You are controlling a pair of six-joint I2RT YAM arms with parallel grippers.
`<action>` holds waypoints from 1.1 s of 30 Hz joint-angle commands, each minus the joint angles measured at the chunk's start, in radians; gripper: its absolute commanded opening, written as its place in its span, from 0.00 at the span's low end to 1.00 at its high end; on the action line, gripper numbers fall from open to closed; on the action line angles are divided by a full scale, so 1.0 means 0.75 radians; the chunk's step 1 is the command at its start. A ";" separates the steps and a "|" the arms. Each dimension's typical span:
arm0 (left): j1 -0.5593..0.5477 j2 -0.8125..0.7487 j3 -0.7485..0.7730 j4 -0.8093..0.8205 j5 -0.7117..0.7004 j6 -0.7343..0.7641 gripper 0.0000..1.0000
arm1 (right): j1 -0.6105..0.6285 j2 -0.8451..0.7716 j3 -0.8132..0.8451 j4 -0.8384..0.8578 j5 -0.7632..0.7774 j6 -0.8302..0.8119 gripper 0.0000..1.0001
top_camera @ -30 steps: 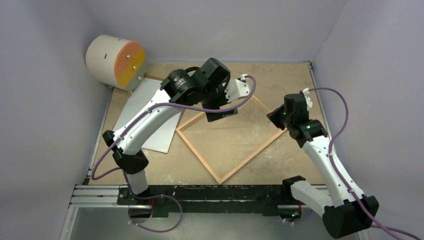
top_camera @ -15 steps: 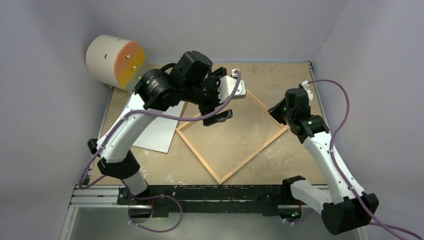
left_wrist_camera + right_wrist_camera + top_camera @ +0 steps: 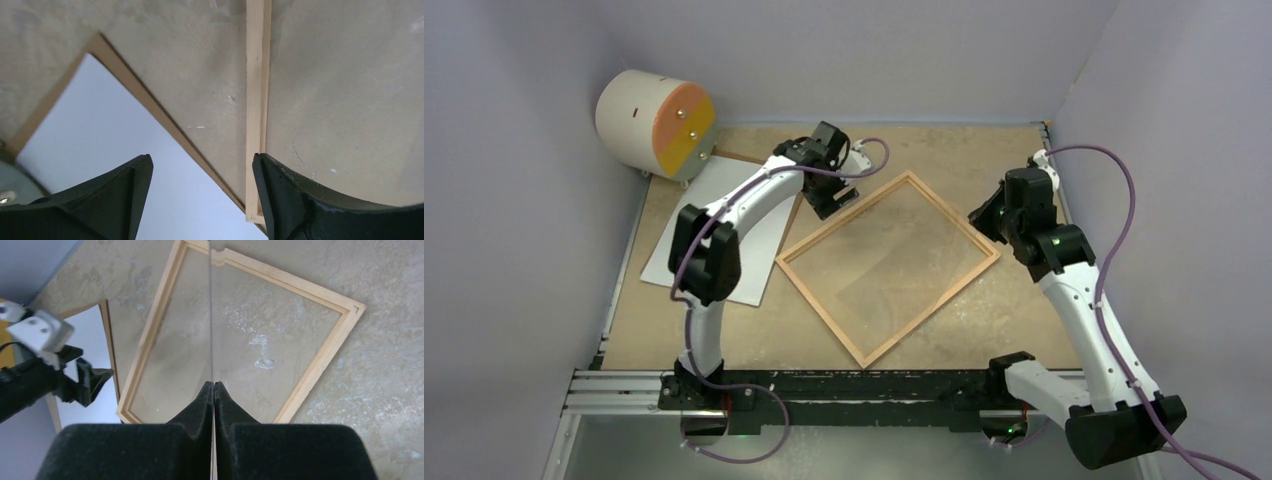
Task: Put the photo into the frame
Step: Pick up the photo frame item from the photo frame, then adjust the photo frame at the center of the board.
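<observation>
The light-wood frame (image 3: 824,300) lies flat as a diamond mid-table. My right gripper (image 3: 986,216) at the frame's right corner is shut on the edge of a clear pane (image 3: 211,315), which shows edge-on as a thin line above the frame (image 3: 320,365). The photo (image 3: 714,235) lies white side up on a brown backing sheet (image 3: 790,222) left of the frame. My left gripper (image 3: 827,203) hovers open by the middle of the frame's upper-left rail. In the left wrist view its fingertips (image 3: 201,157) straddle the photo's edge (image 3: 100,145) and a frame rail (image 3: 257,90), holding nothing.
A white-and-orange cylinder (image 3: 654,122) stands in the far left corner. Purple walls close the table on the left, back and right. A black rail (image 3: 844,385) runs along the near edge, by the arm bases.
My left arm has swung down and left from above the frame to its upper-left rail, and its jaws have narrowed a little. My right gripper has shifted slightly up and right with the pane.
</observation>
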 commanded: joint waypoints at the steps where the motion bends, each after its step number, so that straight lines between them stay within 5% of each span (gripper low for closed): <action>1: -0.004 0.070 0.015 0.162 0.028 0.023 0.78 | -0.022 -0.047 0.035 -0.056 0.040 -0.059 0.00; 10: 0.003 0.354 0.274 0.015 0.288 0.163 0.79 | -0.027 -0.075 -0.047 -0.033 -0.019 -0.086 0.00; 22: 0.006 0.619 0.508 -0.146 0.296 0.117 0.71 | -0.029 -0.081 -0.055 -0.092 -0.008 -0.098 0.00; 27: 0.019 0.652 0.512 -0.167 0.287 0.079 0.52 | -0.029 -0.090 -0.055 -0.106 0.010 -0.099 0.00; 33: 0.071 0.605 0.360 -0.118 0.277 -0.236 0.14 | -0.032 -0.064 -0.022 -0.083 -0.021 -0.101 0.00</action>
